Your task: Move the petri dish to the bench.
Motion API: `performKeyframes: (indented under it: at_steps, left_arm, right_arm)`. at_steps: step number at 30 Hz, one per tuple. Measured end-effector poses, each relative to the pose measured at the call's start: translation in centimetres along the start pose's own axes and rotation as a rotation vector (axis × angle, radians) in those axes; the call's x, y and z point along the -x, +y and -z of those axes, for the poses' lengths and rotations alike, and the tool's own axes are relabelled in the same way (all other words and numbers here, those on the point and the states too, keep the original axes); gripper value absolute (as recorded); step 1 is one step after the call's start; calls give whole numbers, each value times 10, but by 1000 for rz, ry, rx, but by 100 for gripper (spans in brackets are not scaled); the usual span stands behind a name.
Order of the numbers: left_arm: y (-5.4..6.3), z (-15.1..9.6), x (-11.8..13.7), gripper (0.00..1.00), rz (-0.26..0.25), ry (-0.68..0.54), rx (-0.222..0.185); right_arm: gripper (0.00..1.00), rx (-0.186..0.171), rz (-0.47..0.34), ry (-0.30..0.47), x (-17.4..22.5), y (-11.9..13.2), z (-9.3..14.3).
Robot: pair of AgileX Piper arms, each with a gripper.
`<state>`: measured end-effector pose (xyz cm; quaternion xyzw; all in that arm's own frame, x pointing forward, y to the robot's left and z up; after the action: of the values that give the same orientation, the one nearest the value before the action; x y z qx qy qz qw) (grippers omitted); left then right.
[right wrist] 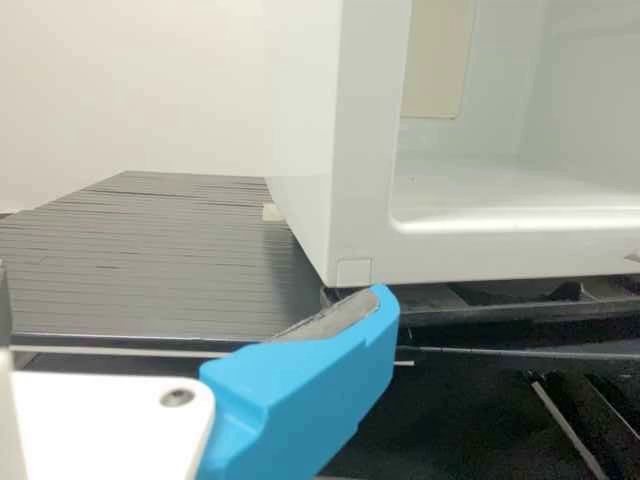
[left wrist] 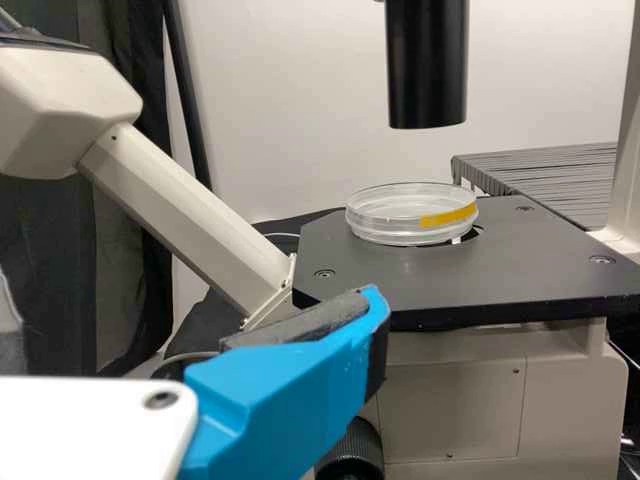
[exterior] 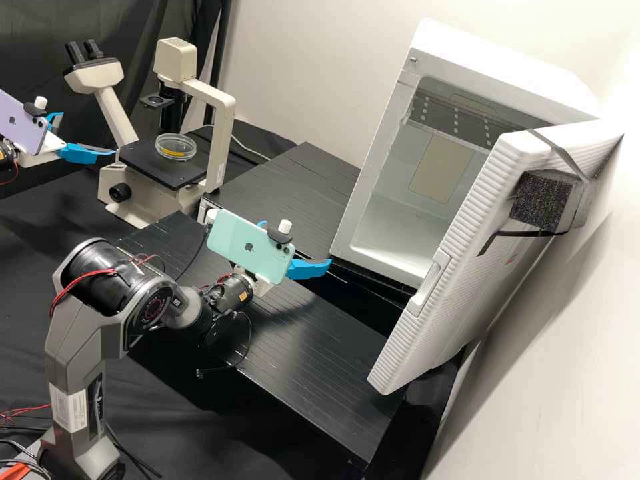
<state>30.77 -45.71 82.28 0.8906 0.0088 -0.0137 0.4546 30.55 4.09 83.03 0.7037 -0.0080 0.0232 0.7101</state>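
The petri dish (exterior: 176, 147), clear with a yellow label, lies flat on the microscope's black stage (exterior: 143, 160). My left gripper (exterior: 88, 133) is open at the stage's near left side, apart from the dish. In the left wrist view the dish (left wrist: 412, 214) sits over the stage opening, beyond the left gripper (left wrist: 195, 305). Over the black slatted bench (exterior: 313, 373), my right gripper (exterior: 298, 245) is open and holds nothing. The right wrist view has the right gripper (right wrist: 194, 300) before the incubator's lower corner, with bench slats (right wrist: 150, 260) beside it.
The white incubator (exterior: 373, 160) stands with its door (exterior: 453, 267) swung open toward the bench's right end. The microscope's eyepiece tube (exterior: 113, 100) and upright arm (exterior: 223, 140) flank the stage; a black condenser tube (left wrist: 428, 70) hangs above the dish.
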Motion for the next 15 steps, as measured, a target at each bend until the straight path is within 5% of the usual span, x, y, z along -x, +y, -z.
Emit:
performKeyframes:
  at_steps: [15]
  left_arm:
    - [0,0,0,100,0,0,0]
  right_arm:
    - [100,-2,23,5,17,-6,2]
